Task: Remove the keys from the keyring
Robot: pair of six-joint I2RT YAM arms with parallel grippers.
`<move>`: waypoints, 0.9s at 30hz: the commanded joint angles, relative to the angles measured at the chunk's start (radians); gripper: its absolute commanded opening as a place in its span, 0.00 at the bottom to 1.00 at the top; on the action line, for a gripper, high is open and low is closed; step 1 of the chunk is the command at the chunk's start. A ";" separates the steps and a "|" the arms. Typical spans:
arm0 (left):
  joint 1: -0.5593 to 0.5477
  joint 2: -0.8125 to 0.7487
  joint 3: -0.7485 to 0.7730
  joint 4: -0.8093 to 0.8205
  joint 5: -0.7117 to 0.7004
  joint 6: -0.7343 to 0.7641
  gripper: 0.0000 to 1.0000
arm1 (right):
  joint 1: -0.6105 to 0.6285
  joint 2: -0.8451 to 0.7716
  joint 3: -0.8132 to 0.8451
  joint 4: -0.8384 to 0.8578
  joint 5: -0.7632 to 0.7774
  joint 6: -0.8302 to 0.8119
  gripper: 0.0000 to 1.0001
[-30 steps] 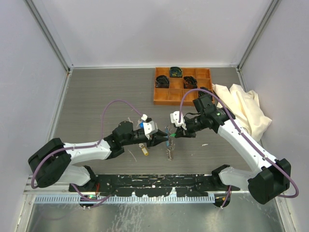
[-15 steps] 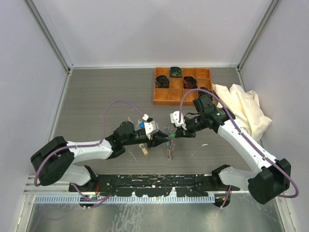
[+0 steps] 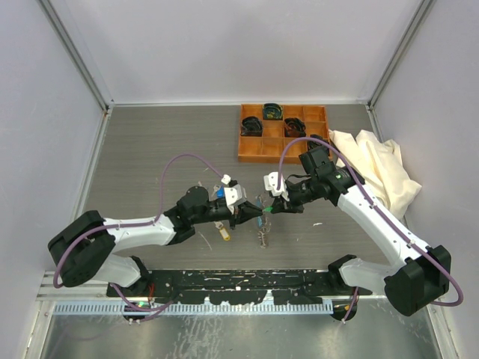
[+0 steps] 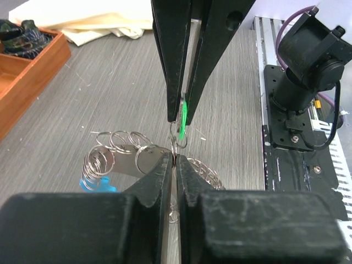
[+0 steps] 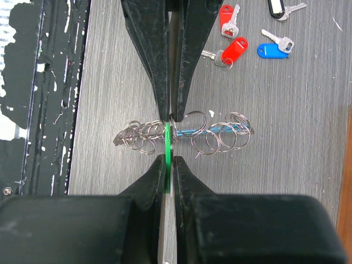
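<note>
The keyring [image 5: 181, 133], a floppy coil of silver rings with a light-blue segment [image 4: 96, 183], hangs just above the table between my two grippers. It also shows in the top view [image 3: 263, 233]. My left gripper [image 4: 175, 159] is shut on one small ring of the coil. My right gripper [image 5: 168, 159] is shut on the green tag [image 5: 168, 144] of a key still on that ring. The two grippers meet tip to tip in the top view, left gripper [image 3: 253, 215] and right gripper [image 3: 268, 210]. Two red-tagged keys [image 5: 235, 49], a blue-tagged key [image 5: 272, 50] and a black-tagged key [image 5: 278, 6] lie loose on the table.
An orange compartment tray [image 3: 254, 155] with black items stands at the back. A crumpled cream cloth [image 3: 374, 168] lies at the right. A yellow-tagged key [image 3: 222, 233] lies beside the left arm. The black base rail [image 3: 239, 284] runs along the near edge.
My left gripper has edged slightly toward the right gripper. The right arm has not visibly moved. The left gripper has closed; the right stays shut.
</note>
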 commanded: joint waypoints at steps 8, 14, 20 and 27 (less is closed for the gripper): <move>0.004 -0.010 0.081 -0.027 0.001 -0.018 0.00 | -0.002 -0.027 0.049 -0.005 -0.052 -0.012 0.01; 0.004 -0.030 0.173 -0.230 0.017 -0.023 0.00 | 0.000 -0.025 0.061 0.005 -0.051 0.012 0.01; 0.004 -0.036 0.193 -0.312 0.018 -0.002 0.00 | -0.003 -0.030 0.061 0.020 -0.021 0.036 0.01; 0.004 -0.081 0.136 -0.260 -0.023 -0.008 0.28 | -0.017 -0.030 0.049 0.025 -0.020 0.037 0.01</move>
